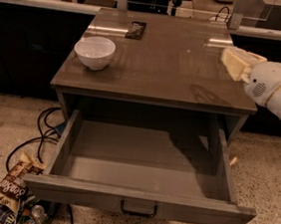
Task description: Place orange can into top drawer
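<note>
Pincer (238, 63) is hovering above the right side of the counter (174, 72). It is gripping nothing, and where the orange can is cannot be told. The top drawer (96, 198) is standing pulled open toward the near side, and a white bowl (94, 51) is sitting at the counter's left.

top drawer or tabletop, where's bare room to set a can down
The top drawer: open, whole floor bare between its walls. Tabletop: middle and front free, between white bowl at left, dark flat item at back, end effector over right edge. Crowded: floor at left, bags and cables.
</note>
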`<state>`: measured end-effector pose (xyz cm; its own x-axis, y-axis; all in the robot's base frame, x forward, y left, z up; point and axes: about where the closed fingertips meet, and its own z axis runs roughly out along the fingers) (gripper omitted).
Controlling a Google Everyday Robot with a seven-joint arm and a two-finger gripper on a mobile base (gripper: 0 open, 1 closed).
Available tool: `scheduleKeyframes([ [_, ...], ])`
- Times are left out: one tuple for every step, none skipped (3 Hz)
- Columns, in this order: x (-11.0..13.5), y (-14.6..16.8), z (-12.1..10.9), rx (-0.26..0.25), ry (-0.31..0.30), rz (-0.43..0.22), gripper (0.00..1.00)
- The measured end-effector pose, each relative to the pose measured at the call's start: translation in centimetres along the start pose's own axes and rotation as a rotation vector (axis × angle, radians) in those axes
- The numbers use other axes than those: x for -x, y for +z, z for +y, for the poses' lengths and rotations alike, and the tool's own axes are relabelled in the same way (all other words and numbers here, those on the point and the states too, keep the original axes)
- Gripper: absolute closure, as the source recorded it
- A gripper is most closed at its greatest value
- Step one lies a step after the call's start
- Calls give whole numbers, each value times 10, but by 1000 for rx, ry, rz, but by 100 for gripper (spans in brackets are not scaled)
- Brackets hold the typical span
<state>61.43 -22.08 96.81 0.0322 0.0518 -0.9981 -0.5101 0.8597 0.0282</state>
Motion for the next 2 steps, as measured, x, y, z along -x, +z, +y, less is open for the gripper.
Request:
scheduleKeyframes([
  [11, 5, 29, 69, -8, 10, 81],
  [11, 6, 29, 68, -9, 8, 58],
])
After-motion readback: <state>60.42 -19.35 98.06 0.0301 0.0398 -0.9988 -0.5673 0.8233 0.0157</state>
